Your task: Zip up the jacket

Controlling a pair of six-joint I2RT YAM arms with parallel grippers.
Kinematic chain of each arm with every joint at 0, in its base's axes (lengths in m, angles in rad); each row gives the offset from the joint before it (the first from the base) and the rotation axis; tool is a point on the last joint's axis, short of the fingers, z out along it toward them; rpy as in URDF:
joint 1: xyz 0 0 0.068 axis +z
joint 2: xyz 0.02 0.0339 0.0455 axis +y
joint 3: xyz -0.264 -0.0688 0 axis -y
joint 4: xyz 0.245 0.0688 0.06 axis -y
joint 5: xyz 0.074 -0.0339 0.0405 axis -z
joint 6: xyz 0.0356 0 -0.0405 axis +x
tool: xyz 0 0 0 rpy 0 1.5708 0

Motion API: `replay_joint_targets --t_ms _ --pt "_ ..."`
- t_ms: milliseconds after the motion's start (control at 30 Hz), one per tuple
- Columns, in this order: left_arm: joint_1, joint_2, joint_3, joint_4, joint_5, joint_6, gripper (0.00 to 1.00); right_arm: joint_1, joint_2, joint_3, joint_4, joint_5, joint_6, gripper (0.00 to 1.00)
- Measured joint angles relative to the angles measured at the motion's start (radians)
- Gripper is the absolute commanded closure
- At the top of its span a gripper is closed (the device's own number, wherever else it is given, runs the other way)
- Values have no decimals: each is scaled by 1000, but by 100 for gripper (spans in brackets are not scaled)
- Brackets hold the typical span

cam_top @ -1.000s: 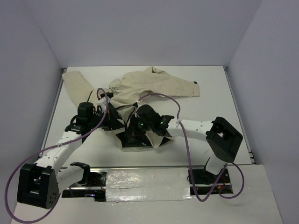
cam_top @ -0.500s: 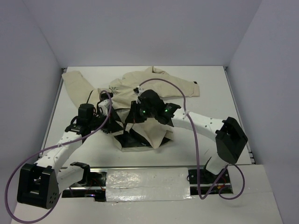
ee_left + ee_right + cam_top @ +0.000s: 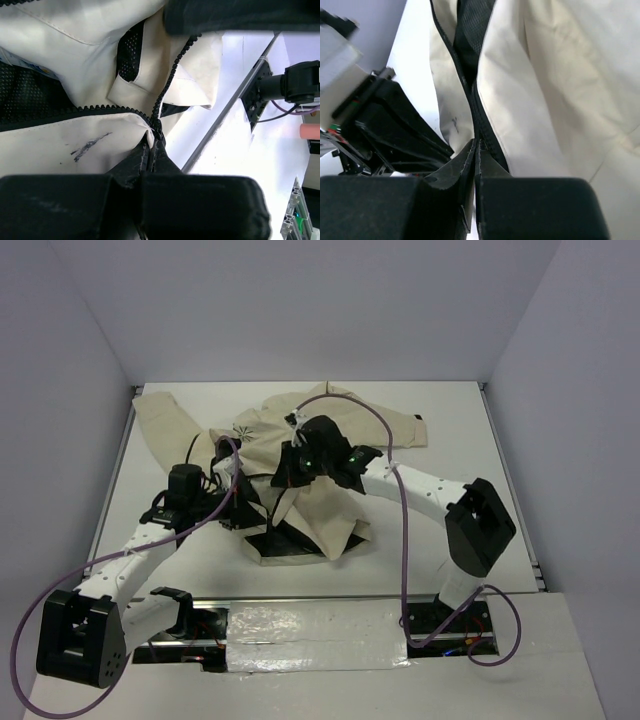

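- You see your left tool [image 3: 148,172] filling the bottom edge, its two black fingers [image 3: 200,202] pressed together on the jacket [image 3: 100,60], right where the two rows of zipper teeth [image 3: 170,80] meet.
- From that meeting point, one row of teeth climbs up and to the right, and the other runs off to the left. The rows are spread apart and unjoined.
- Black mesh lining [image 3: 129,55] shows between the rows and again at the left edge.
- A dark smudge [image 3: 87,145] marks the cream panel just left of the grip.
- The white bench [image 3: 196,135] lies to the right, with a black mount [image 3: 295,85] and a purple cable [image 3: 287,107] beyond it.
- A blurred dark shape [image 3: 225,15] crosses the top; you cannot tell what it is.
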Motion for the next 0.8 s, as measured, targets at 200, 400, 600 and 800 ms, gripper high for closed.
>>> replay_joint_targets --t_ms 200,400,600,800 --pt "0 0 0 -1 -9 -5 100 -10 -71 -10 -1 21 -119 85" --pt "7 0 0 34 -8 -60 100 28 -337 -386 278 -69 -75 100" --pt "14 1 0 109 11 -124 100 106 -285 -605 519 -137 76 100" --pt "14 4 -2 153 20 -152 100 160 -165 -592 639 -155 152 100"
